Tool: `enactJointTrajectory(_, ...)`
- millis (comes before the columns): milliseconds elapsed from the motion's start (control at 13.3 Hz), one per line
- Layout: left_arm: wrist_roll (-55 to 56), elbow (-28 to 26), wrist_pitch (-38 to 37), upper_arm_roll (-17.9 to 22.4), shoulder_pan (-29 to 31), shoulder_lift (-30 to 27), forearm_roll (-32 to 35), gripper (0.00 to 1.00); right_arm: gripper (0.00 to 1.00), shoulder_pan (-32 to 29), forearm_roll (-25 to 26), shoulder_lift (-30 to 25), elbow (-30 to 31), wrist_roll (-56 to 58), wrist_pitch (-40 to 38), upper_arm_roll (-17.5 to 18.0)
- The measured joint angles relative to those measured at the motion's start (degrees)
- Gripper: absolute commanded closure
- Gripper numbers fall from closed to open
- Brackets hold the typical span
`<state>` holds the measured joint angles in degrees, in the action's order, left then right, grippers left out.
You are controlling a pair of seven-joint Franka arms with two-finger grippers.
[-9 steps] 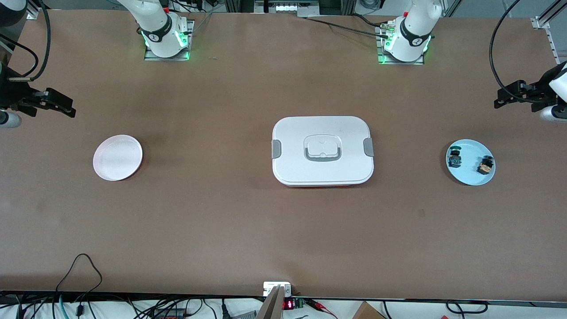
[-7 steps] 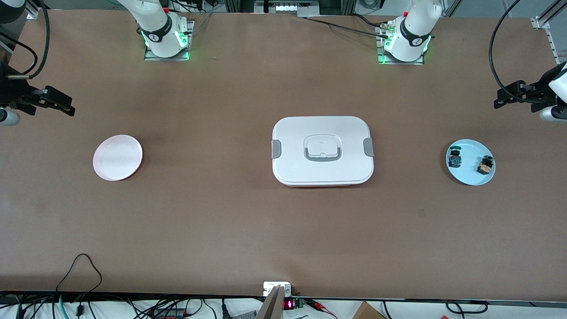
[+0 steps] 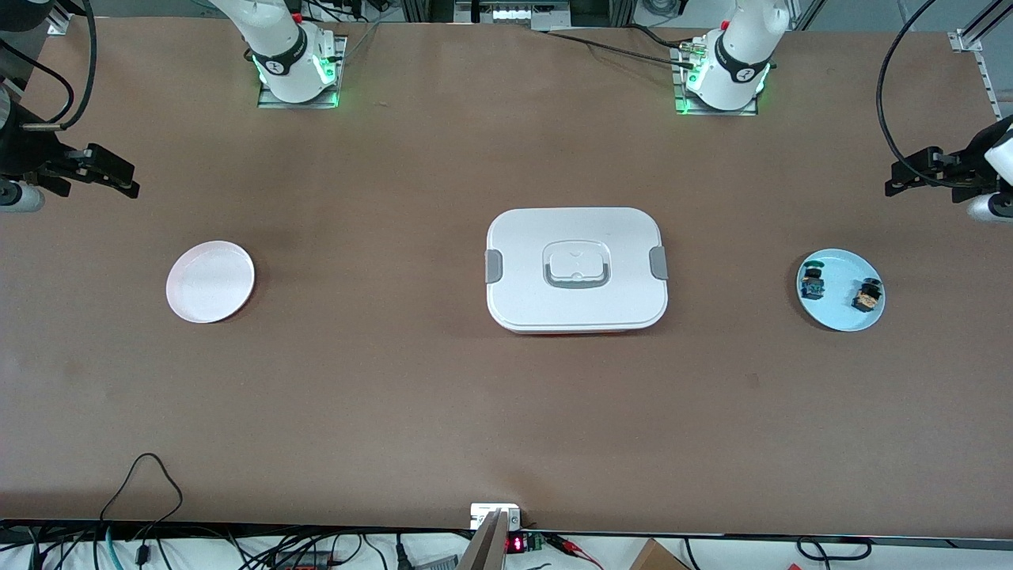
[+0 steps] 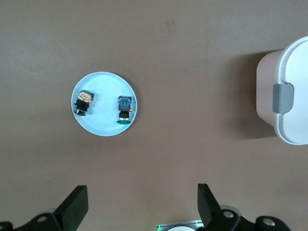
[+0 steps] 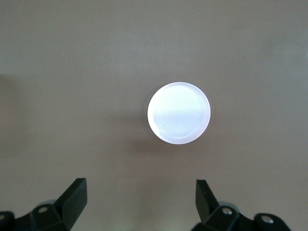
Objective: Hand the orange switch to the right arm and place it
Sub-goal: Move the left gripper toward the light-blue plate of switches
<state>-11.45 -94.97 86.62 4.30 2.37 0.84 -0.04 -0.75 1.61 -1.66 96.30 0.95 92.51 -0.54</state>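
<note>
The right gripper (image 3: pixel 119 180) hangs high over the bare counter (image 3: pixel 396 380) at the right arm's end, its jaws spread wide and holding nothing; in the right wrist view the two fingers (image 5: pixel 74 195) stand well apart with only the pink plate (image 5: pixel 179 113) below. That pink plate (image 3: pixel 210 281) lies empty on the counter, at about five o'clock from the right gripper. At the middle of the counter sits a white lidded box (image 3: pixel 576 269) with grey clips at its short ends and a recessed handle on top. Toward the left arm's end lies a light blue plate (image 3: pixel 840 315) carrying two small parts: a black part with blue and green colouring (image 3: pixel 812 283) and, at three o'clock from it, the orange switch (image 3: pixel 866 294), the two apart. The left gripper (image 3: pixel 898 180) hangs over the counter at about one o'clock from the blue plate, jaws wide and empty.
</note>
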Motion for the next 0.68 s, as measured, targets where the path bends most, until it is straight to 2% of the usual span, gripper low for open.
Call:
enactJointTrajectory(377, -6.58, 0.35, -4.72, 0.05, 0.17, 1.42, 0.01, 0.02, 0.0, 0.0, 0.0, -0.35, 0.02, 0.0, -0.01, 0.0)
enactJointTrajectory(679, -26.27, 0.17, -5.12, 0.26, 4.32, 4.57, 0.13, 0.02, 0.0, 0.0, 0.0, -0.35, 0.05, 0.0, -0.01, 0.0)
